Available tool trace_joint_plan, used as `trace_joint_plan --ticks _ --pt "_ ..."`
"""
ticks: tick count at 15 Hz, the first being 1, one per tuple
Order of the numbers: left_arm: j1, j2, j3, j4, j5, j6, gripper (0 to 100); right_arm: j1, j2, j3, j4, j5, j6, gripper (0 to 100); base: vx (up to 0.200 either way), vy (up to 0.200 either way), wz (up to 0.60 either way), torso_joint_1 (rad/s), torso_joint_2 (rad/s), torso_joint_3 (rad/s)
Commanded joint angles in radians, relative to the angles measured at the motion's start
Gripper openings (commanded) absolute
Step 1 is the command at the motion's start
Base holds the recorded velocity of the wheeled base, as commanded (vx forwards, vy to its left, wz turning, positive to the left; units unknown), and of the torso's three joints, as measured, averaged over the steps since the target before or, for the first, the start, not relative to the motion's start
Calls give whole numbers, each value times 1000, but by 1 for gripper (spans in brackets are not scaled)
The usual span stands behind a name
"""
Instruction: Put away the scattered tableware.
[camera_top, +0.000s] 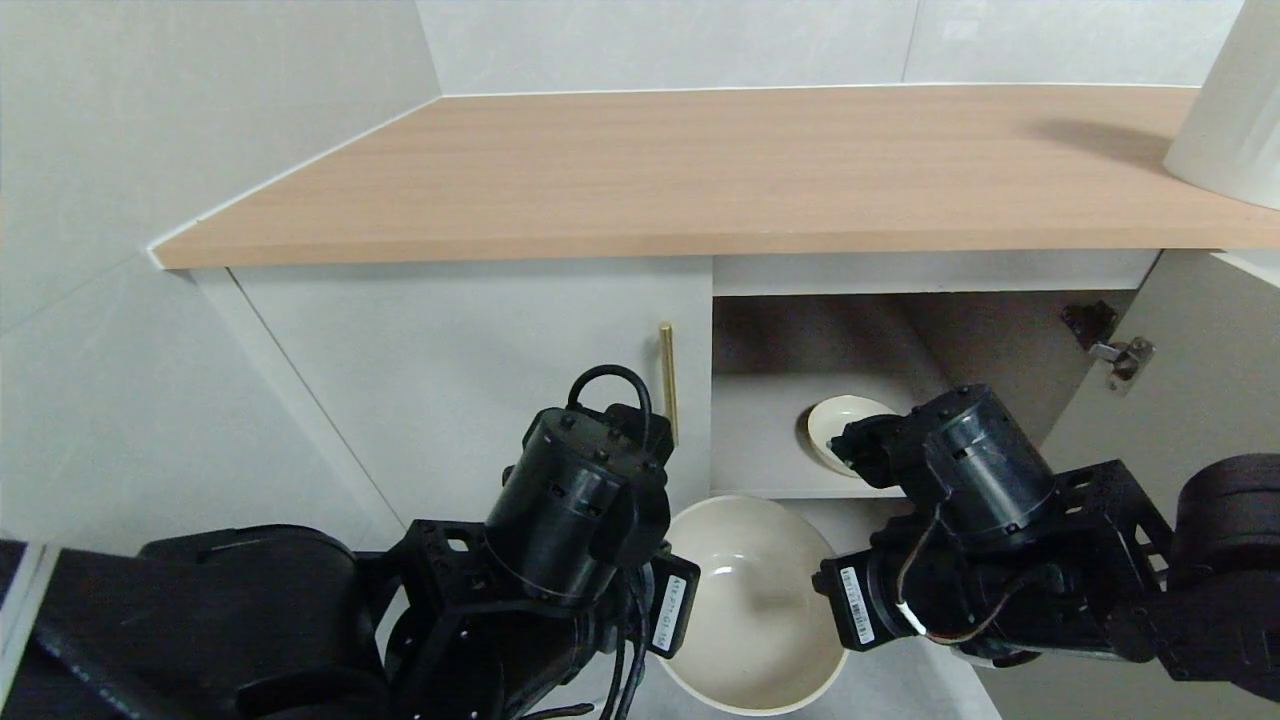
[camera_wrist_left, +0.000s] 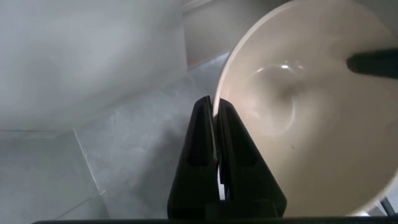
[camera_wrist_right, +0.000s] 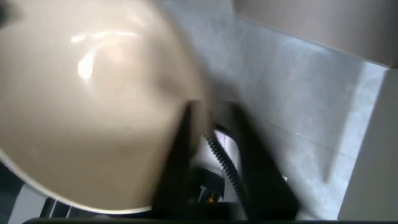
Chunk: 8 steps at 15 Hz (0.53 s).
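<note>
Closest to us, our left gripper (camera_wrist_left: 214, 107) has its fingers pinched shut on the rim of the cream bowl (camera_top: 750, 600). Our right gripper (camera_wrist_right: 208, 118) sits at the opposite rim, and its jaws are still closing. The bowl hangs before the open cabinet (camera_top: 800, 340), whose shelf (camera_top: 760, 460) carries a small dish (camera_top: 840, 420). We judge stowing is underway; next, the bowl must be eased in beside that dish without knocking it.

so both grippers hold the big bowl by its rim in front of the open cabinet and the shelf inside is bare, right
Not bare: the head view shows a small dish on the shelf. And only the left gripper has jaws shut on the rim of the big bowl; the right gripper's are still closing around it, before the open cabinet.
</note>
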Motion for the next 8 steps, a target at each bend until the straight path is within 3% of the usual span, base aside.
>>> trace_joint_plan --ticks 1,8 --pt "1 -2 0 3 3 -1 0 0 1 1 5 -3 -1 0 0 0 0 0 0 0" --pt "1 1 3 3 3 1 0 6 -1 4 7 -8 -1 0 0 0 0 0 0 0"
